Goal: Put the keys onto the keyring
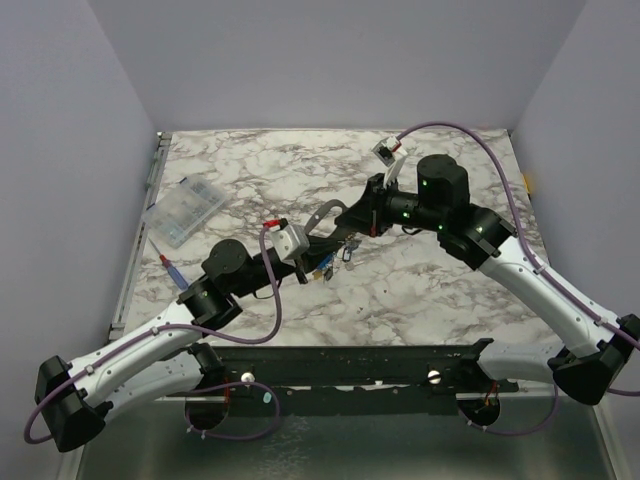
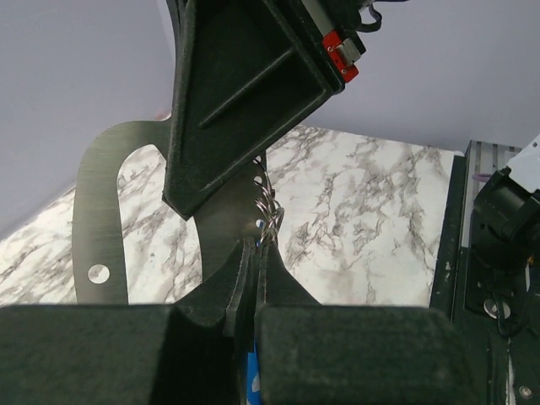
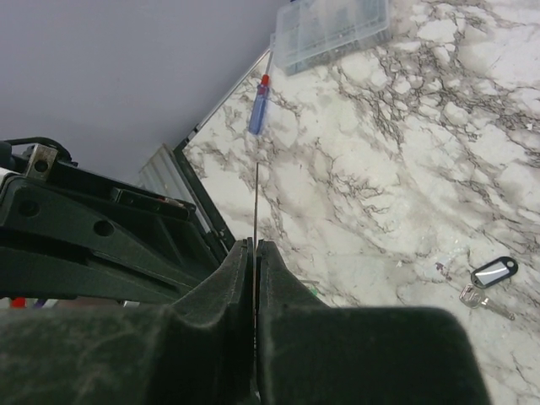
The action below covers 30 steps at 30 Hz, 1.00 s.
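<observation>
**Keys on ring – about midway, def not finished**

Checked all 3 views. Found both arms meeting over the middle of the table (image 1: 420,290), w/ the left gripper (image 2: 253,253) clenched tight and the right gripper (image 3: 255,246) open just a crack, nose to nose. Spotted the keyring (image 2: 268,215) as twisted wire poking out right at the left tips and running up behind the right one. From the right wrist cam, just a flat metal plate, edge-on, going into that pinch. So prob pinched by the left tips and held up off the marble.

Re progress: seeing blue and yellow keys (image 1: 325,269) dangling just below the left tips in the top view, plus a bit of blue peeking between the left fingers on the wrist cam. Can't tell if fully threaded on or only partway round the coil. Too small, and too much gripper in the way.

Not done though: dark key (image 3: 491,273) lying loose on the marble, near the grippers but apart from the ring. Needs picking up + threading, so imo at least one more full round to go.

Not part of it atm: clear box (image 1: 185,212) and screwdriver (image 1: 170,268) off on the left side, well apart from the action.
</observation>
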Each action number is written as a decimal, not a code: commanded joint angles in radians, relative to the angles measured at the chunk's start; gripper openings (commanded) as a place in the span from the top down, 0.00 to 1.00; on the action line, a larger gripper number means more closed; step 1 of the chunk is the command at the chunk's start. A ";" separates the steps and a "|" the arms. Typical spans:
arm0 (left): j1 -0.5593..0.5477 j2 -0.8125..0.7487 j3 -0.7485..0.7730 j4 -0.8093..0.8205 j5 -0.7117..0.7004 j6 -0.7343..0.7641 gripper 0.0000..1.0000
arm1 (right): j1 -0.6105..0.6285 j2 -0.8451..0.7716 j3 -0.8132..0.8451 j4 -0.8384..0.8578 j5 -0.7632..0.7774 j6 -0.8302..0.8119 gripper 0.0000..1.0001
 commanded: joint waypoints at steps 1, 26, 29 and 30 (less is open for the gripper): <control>0.011 -0.043 -0.004 0.143 -0.078 -0.096 1.00 | -0.013 -0.009 -0.014 -0.051 0.071 -0.033 0.77; 0.012 -0.081 -0.109 0.211 -0.101 -0.135 1.00 | -0.013 -0.205 -0.156 0.132 -0.039 -0.018 0.47; 0.012 -0.095 -0.114 0.211 -0.091 -0.134 1.00 | -0.012 -0.183 -0.169 0.153 -0.170 -0.081 0.45; 0.013 -0.098 -0.115 0.211 -0.088 -0.134 1.00 | -0.013 -0.175 -0.175 0.157 -0.204 -0.109 0.44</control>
